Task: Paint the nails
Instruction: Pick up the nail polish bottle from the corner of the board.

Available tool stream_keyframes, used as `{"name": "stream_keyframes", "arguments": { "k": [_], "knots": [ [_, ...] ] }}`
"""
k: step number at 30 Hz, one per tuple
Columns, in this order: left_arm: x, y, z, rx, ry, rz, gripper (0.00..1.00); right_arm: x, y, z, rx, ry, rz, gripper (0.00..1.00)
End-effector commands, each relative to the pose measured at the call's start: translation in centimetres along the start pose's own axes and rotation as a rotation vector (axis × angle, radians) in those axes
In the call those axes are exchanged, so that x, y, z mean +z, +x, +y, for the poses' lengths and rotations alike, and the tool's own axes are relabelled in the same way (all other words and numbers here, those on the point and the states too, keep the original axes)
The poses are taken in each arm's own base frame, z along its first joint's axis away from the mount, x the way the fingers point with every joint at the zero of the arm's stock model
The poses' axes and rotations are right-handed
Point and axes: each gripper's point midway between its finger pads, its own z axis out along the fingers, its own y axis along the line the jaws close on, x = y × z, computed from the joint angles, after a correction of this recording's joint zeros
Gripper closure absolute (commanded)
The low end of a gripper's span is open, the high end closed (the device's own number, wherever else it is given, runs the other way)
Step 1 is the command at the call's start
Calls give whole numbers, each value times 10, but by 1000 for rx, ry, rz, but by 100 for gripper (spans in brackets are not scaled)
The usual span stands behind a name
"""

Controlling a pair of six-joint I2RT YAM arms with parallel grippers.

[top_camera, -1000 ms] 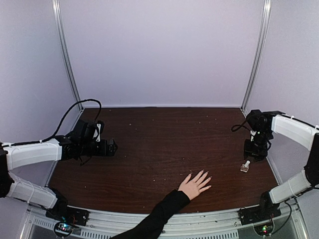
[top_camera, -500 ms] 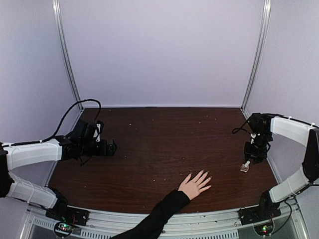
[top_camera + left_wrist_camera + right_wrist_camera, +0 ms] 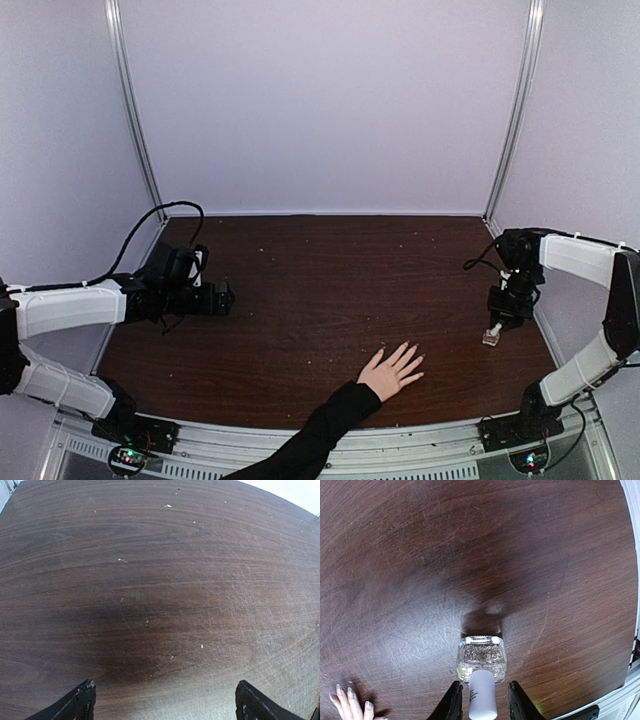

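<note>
- Top external view: my left gripper (image 3: 227, 297) hangs over the left part of the table (image 3: 320, 270), near its left edge and about halfway between the near and far edges.
- Left wrist view: the jaws of that gripper stand wide apart. Only bare wood shows between the two fingertips (image 3: 84, 701), and nothing is held.
- Top external view: my right gripper (image 3: 497, 322) points down close to the right edge of the table, directly over a small clear glass bottle (image 3: 491, 337) that stands upright on the wood.
- Right wrist view: the bottle's white cap (image 3: 482, 695) sits between my two fingers (image 3: 453, 702). The jaws are partly open and a narrow gap shows on each side of the cap, so I have no grip on it.
- Top external view: a human hand (image 3: 390, 373) lies flat near the near edge, right of centre, with its fingers spread toward the far right corner. A black sleeve (image 3: 315, 435) runs back from it over the near edge.
- Right wrist view: the nails (image 3: 351, 693) show at the lower left corner of the picture, on fingertips resting on the wood. They are well apart from the bottle, on its left.
- Top external view: the bottle stands between the human hand and the right edge.
</note>
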Motion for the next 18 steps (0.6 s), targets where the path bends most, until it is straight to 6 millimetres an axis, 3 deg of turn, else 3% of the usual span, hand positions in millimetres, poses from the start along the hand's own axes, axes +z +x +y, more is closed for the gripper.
{"name": "stream_keyframes", "arguments": {
  "k": [1,6,11,18],
  "knots": [
    [2,-6,-1,4,-2,-36,2,5,1,-1,5,-7,13,70],
    [3,-7,0,5,-7,-37,2,4,2,-1,4,-4,15,74],
    [2,-6,0,0,-5,-39,3,-2,2,-2,-2,-4,7,84],
    [-4,-13,-7,-11,43,-81,2,-44,-10,10,-60,-73,-72,100]
  ]
}}
